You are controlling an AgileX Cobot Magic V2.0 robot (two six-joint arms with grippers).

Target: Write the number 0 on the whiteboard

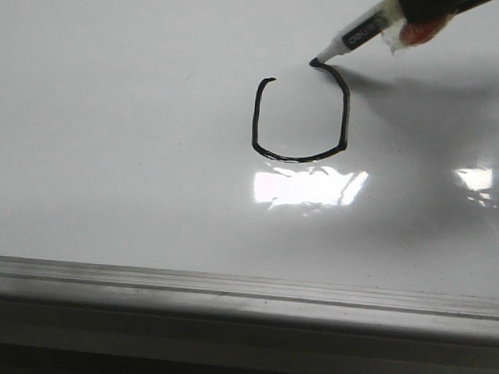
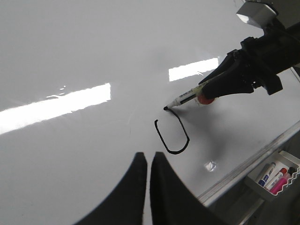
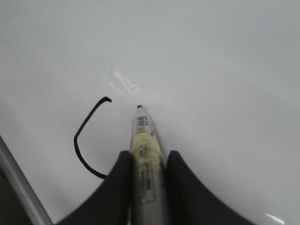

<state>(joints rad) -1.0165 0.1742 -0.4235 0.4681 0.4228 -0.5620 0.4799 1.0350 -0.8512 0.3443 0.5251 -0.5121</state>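
— What's your right gripper (image 3: 146,161) doing?
— It's clamped on the marker (image 3: 143,140), tip touching the whiteboard (image 1: 110,148) at the upper-right end of the number 0 (image 1: 300,119).
— Is your loop joined?
— No, you've a gap along the top; the stroke sits mid-board.
— And your left gripper (image 2: 148,165)?
— Its fingers are pressed together, gripping nothing, near the 0.

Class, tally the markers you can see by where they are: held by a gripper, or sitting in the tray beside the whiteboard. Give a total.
Held in the right gripper, tip on the whiteboard: 1 marker
In the tray: 3 markers, as far as the left wrist view shows
Total: 4
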